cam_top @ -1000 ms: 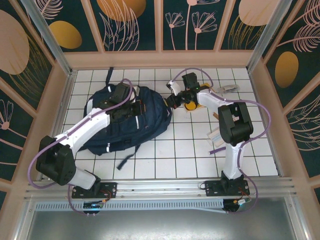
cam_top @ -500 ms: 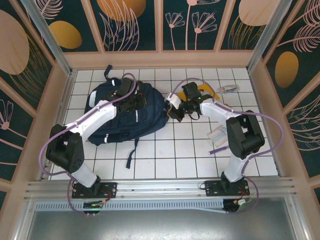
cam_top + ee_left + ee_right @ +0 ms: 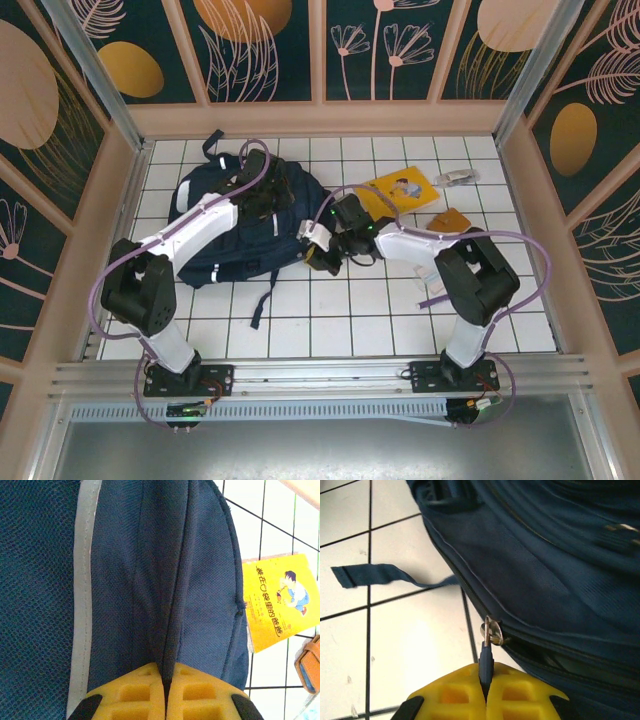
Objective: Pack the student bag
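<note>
Here, the student bag [image 3: 240, 230], a large navy-blue fabric backpack with thin white stripes, lies flat on the white gridded tabletop [image 3: 350, 320], left of centre and toward the far side. Your left gripper [image 3: 264, 203] sits over the bag's far part; in the left wrist view its yellow pads [image 3: 135, 692] are pressed together with a fold of the navy fabric pinched along a seam, beside a pale grey stripe [image 3: 84, 580] and a dark mesh panel [image 3: 35, 590]. Your right gripper [image 3: 320, 252] is at the bag's right near edge. In the right wrist view its yellow fingers [image 3: 515, 695] are closed on the dark tab of a zipper pull [image 3: 487, 650], whose small metal ring [image 3: 491, 630] sits on the zip line running along the bag's side. A loose navy webbing strap [image 3: 380, 575] trails from the bag across the tiles on the left of that view. Just right of the bag, toward the far side, a flat yellow booklet with a cartoon figure [image 3: 398, 190] lies on the table, its edge a little apart from the bag's side. A tan leather piece [image 3: 450, 220] lies nearer and to the right of the booklet, apart from it. A small pale object [image 3: 456, 178] rests near the far right corner; what it is you cannot tell.
</note>
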Tool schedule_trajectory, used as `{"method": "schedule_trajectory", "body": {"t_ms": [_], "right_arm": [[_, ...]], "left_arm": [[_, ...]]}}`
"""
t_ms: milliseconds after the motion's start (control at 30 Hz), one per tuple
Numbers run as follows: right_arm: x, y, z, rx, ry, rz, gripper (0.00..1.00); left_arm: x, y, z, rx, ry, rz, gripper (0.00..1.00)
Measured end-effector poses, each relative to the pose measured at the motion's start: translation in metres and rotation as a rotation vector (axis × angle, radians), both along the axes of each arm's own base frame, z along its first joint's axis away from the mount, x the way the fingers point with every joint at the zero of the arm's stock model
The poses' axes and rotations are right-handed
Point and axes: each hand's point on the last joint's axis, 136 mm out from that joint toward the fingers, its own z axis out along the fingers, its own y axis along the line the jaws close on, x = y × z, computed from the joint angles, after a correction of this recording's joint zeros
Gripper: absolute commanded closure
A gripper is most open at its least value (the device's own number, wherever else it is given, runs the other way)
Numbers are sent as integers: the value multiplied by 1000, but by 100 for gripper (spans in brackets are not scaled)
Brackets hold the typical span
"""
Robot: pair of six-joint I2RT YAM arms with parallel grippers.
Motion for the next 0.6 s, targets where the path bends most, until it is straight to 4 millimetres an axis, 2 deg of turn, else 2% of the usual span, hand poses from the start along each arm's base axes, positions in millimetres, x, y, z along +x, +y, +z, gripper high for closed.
{"method": "schedule_trajectory", "body": {"t_ms": [100,200,333,400,467,500,600], "right_arm": [[-9,10,-2,19,-31,26,94],[-15,15,-2,33,-38,39,77],[-26,20,5,84,-33,88,64],[-32,13,10,111,-37,90,62],[-30,-2,20,149,-34,49,60],[-26,-9,27,173,-40,22,60],[5,-41,56,274,-62,-144,55]], "left_arm": [[1,0,1,-11,3,12,100],[2,-2,2,-21,5,17,100],[8,-3,7,-49,-15,14,100],[11,-2,10,-60,-27,15,100],[15,0,13,-68,-37,9,100],[15,1,13,-69,-40,4,100],[17,2,16,-56,-61,-36,100]]}}
